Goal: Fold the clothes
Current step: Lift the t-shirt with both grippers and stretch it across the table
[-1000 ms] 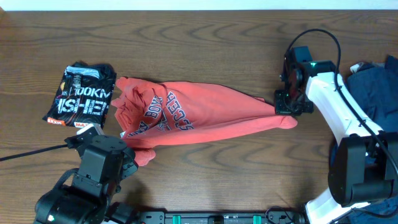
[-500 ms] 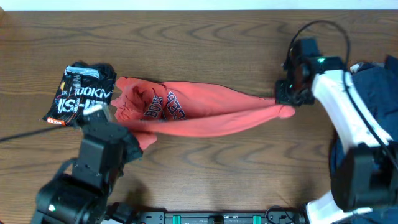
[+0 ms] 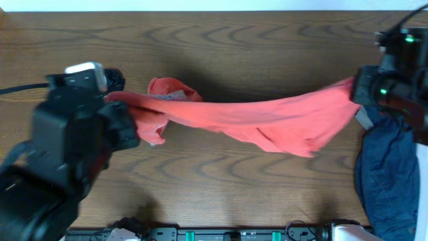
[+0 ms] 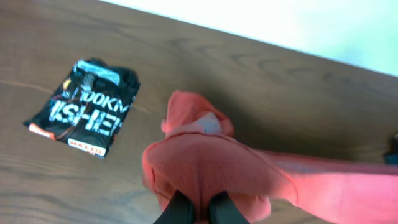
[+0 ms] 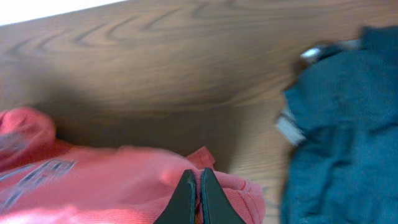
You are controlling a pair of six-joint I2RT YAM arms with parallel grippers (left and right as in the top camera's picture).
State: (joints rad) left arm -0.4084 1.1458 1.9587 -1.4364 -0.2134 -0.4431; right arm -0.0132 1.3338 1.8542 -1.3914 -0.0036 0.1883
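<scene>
the red shirt (image 3: 267, 120) hangs stretched between both grippers, lifted over the table (image 3: 221, 40). the left gripper (image 4: 199, 210) is pinched tight on one end. the right gripper (image 5: 198, 193) is pinched tight on the other. a black shirt (image 4: 84, 106) lies folded out past the left jaws. a navy shirt (image 5: 339, 124) sits beside the right jaws.

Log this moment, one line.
left gripper: shut on red shirt | right gripper: shut on red shirt | red shirt: stretched between them | black shirt: folded

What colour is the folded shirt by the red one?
The folded shirt is black with white lettering, clearest in the left wrist view.
</scene>
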